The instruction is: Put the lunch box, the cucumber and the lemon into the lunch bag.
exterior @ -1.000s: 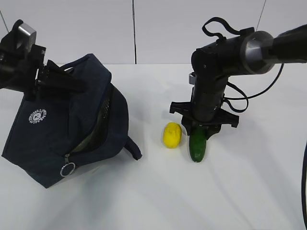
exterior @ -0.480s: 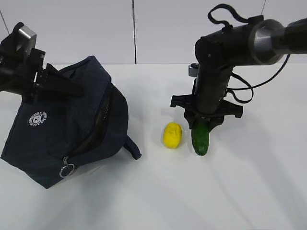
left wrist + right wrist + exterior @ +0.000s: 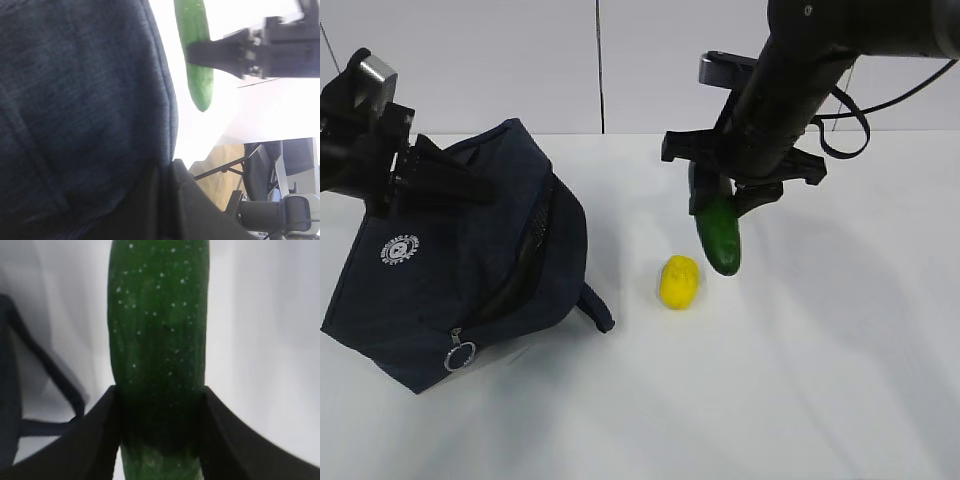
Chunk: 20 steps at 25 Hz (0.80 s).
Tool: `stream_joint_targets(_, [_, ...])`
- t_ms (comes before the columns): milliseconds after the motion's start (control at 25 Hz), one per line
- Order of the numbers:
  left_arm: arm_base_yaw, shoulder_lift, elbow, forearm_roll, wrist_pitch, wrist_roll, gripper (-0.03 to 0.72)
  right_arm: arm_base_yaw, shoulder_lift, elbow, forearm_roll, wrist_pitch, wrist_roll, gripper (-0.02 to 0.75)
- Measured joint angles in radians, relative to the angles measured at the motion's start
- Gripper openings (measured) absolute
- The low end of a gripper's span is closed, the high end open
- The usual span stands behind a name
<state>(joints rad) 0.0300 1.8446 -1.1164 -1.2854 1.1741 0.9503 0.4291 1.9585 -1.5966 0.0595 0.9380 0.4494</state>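
Your right gripper [image 3: 720, 200] grips the cucumber [image 3: 718, 232], hanging clear above the table [image 3: 820, 380] just beside the lemon [image 3: 680, 281], while your left gripper [image 3: 440, 172], pinched tight, seemingly clamps the lunch bag [image 3: 470, 280] at its top edge.

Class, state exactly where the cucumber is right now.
In the exterior view the cucumber hangs off the table right of centre, clamped in the right claw, just above and right of the lemon.
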Motion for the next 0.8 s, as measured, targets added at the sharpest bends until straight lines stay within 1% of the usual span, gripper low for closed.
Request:
stream_joint_targets(320, [0.000,0.000,0.000,-0.005,0.002,-0.001,-0.003,0.000,-0.013,-0.032,0.422,0.011,-0.429,0.327])
stream_joint_targets(520, [0.000,0.000,0.000,-0.051,0.002,-0.002,-0.003,0.000,-0.013,-0.032,0.614,0.011,-0.613,0.327])
stream_joint_targets(680, [0.000,0.000,0.000,-0.085,0.000,-0.004,-0.003,0.000,-0.013,-0.032,0.791,0.011,-0.747,0.327])
stream_joint_targets(800, [0.000,0.000,0.000,-0.125,-0.004,-0.004,-0.003,0.000,0.013,-0.034,0.838,0.024,-0.771,0.327])
